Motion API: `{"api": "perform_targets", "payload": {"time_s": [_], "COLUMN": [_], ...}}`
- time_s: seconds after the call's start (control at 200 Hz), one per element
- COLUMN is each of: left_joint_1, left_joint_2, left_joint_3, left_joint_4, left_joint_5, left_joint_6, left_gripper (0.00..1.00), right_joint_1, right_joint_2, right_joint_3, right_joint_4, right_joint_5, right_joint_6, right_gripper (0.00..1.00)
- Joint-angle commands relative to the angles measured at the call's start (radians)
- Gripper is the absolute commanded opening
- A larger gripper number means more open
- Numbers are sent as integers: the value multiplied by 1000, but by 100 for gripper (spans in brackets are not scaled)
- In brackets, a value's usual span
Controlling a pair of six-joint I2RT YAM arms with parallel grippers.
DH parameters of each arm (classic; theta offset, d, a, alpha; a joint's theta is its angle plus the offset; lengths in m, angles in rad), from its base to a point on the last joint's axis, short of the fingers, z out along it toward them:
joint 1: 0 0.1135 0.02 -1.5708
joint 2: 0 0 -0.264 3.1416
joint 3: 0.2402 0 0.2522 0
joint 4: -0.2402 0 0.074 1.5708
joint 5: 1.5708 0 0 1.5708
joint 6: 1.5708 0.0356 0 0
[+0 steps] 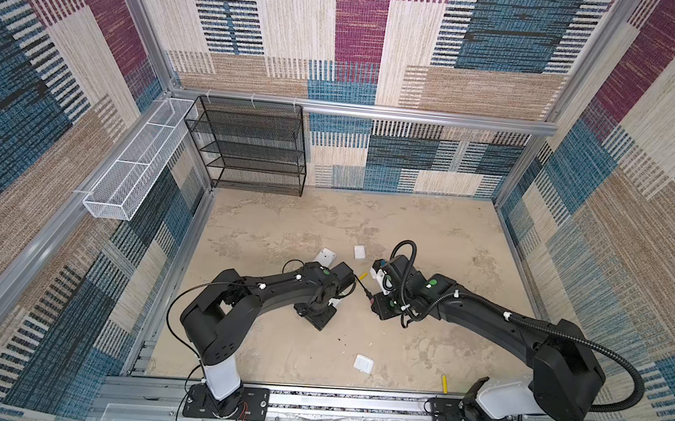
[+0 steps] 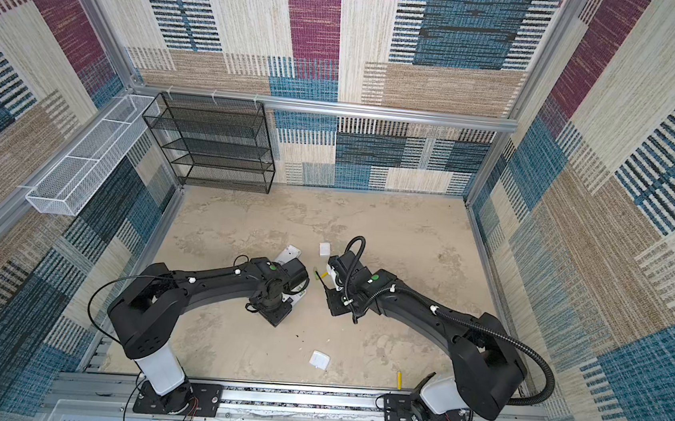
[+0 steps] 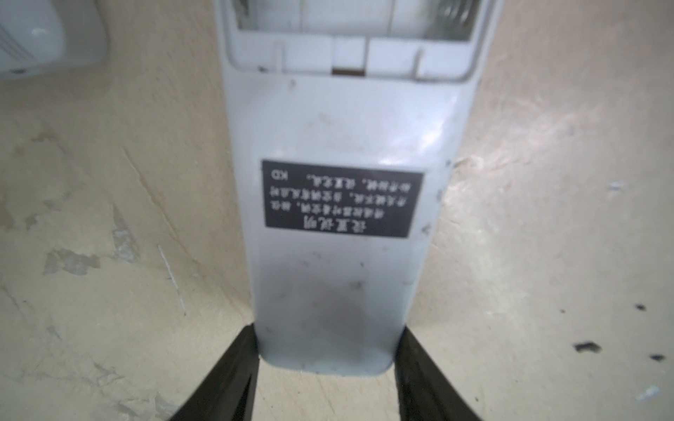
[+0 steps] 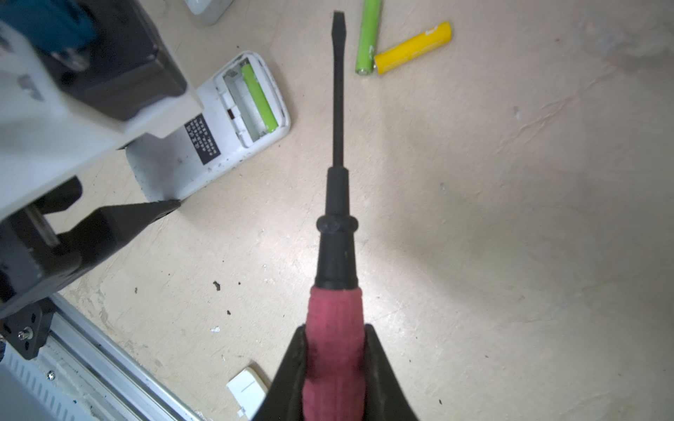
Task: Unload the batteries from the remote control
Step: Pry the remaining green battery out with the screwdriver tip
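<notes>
My left gripper (image 3: 328, 330) pinches the narrow end of the white plastic remote control (image 3: 339, 127). 1 finger presses each long edge, and the remote lies back-up on the mottled beige tabletop (image 4: 510, 218). My right gripper (image 4: 334, 330) is clamped round the red handle of the black-shafted flat-blade screwdriver (image 4: 337, 204). Its tip is off to 1 side of the remote, not in it.

Of the 4 batteries, 3 lie out on the table. A loose light green battery (image 4: 368, 36) and a loose yellow battery (image 4: 412, 47) touch at 1 end, near the blade tip. A second yellow battery (image 1: 445, 384) rests near the front rail (image 1: 353, 392). The last light green battery (image 4: 259, 98) sits in the open compartment, in the slot by the remote's outer edge.

I see 3 risks here:

- **Remote pivoting:** I hold the remote only at the end away from the compartment. Levering at the far end could pivot or tip it in my fingers.
- **Blade slipping:** The battery is round and smooth. I judge the blade could skid off it into the contact spring or the compartment wall, and a hard pry could flick the battery across the table.
- **Loose batteries rolling:** Swinging the long shaft towards the slot could brush the loose pair and set them rolling.
</notes>
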Motion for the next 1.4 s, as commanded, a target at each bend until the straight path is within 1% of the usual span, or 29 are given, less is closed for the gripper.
{"api": "perform_targets", "payload": {"time_s": [0.0, 0.125, 0.516, 0.681, 1.072, 1.397], "left_joint_1": [-1, -1, -1, -1, -8, -21], "left_joint_2": [1, 7, -3, -5, -3, -1], "left_joint_3": [8, 7, -10, -15, -19, -29], "left_joint_4": [15, 17, 42, 52, 64, 80], "left_joint_5": [5, 4, 9, 13, 36, 50], "left_joint_6": [-26, -32, -38, -44, -52, -66], "left_gripper": [46, 46, 46, 46, 45, 44], "right_joint_1": [9, 35, 82, 87, 87, 94], "right_joint_2": [-11, 14, 124, 153, 211, 245], "right_joint_3": [-12, -5, 64, 68, 85, 79], "right_joint_4": [-8, -4, 0, 12, 54, 137], "right_joint_5": [-84, -129, -146, -150, -93, -100], "right_joint_6": [-4, 2, 17, 34, 148, 235], "right_gripper": [0, 0, 0, 0, 0, 0]}}
